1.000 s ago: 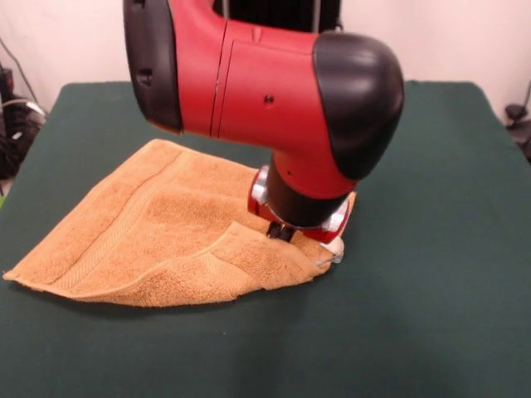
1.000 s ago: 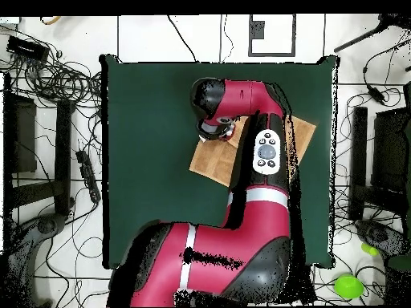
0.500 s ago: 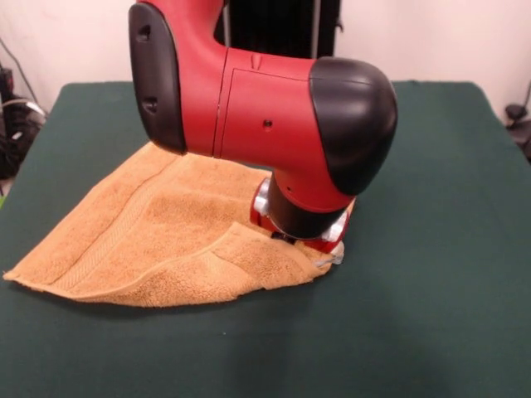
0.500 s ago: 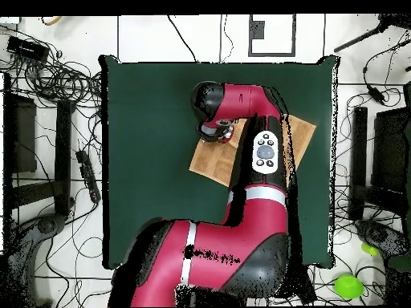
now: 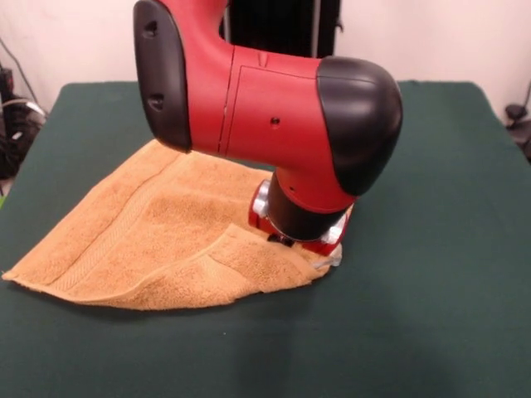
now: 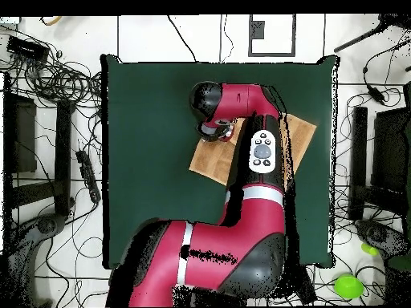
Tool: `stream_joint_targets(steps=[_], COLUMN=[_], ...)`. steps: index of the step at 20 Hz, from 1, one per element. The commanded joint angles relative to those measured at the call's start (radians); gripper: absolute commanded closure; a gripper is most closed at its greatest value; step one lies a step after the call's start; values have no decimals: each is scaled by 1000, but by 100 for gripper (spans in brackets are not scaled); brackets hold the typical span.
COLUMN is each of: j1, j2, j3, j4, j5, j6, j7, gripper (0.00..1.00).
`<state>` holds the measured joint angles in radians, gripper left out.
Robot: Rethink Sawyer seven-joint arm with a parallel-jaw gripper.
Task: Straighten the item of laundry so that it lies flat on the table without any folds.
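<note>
Broadly, the dark green surface [image 5: 448, 315] takes up most of both views, far bigger than what lies on it. Next in size is the red and black arm [image 5: 265, 108], which comes down over the middle of the surface and hides much of the cloth behind it. The golden-orange towel [image 5: 149, 240] lies on the surface under and beside the arm, with one corner doubled over onto itself along a diagonal crease, so it is not yet flat; a woven band runs along its left side in the front view. The gripper [image 5: 282, 240] sits right down at the folded corner, probably placed there to take hold of the flap and draw it outward (a judgement, since the wrist covers the tips). Whether the gripper is open or closed, or has any cloth in it, cannot be told from either view. A small pale bit, likely the tag [image 5: 330, 260], pokes out at the towel's corner; no writing is readable on it or on the arm.
</note>
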<state>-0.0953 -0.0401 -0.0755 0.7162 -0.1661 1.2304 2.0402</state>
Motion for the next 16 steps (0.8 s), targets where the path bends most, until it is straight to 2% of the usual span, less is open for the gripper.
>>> stream_joint_targets(steps=[1,4,10,16], j1=[41,46,49,44], j2=[62,95,130,133], j3=[-39,-60,-92,-90], j4=[-56,-137,-237,-250], j5=[-111,-150,-192,-206], j6=[-223,-229,-294,-299], j7=[159,122,143,89], gripper=[100,100,100,100])
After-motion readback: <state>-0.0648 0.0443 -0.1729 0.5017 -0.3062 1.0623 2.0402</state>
